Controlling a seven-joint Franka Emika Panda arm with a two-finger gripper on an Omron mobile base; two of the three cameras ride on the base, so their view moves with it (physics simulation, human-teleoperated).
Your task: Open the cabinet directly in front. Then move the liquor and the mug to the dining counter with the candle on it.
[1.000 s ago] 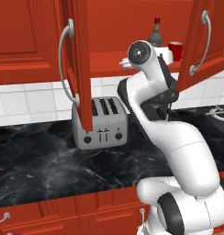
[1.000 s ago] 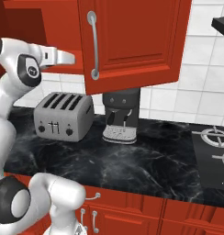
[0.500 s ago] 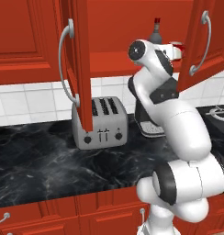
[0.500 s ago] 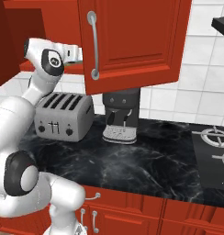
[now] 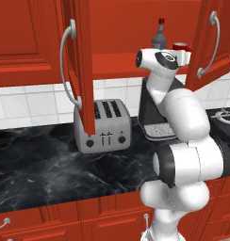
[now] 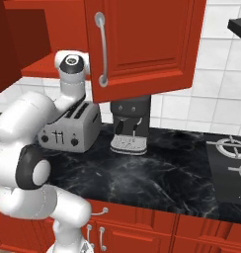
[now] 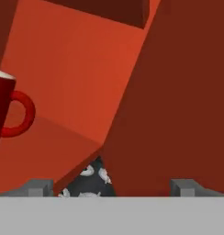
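Spread wide and holding nothing, my fingers [image 7: 40, 187] point into the open cabinet [image 5: 135, 33], their two grey tips rising at the bottom of the hand view. Off to the left of them, apart from both tips, stands the mug [image 7: 6, 108], its red handle loop turned toward my fingers and its pale rim just showing. Ahead of my fingers runs the red shelf [image 7: 45, 151], and to their right the inner side of the open door [image 7: 178, 101]. From the left base view, the liquor [image 5: 159, 36] stands on that shelf beyond my hand, just beside the mug.
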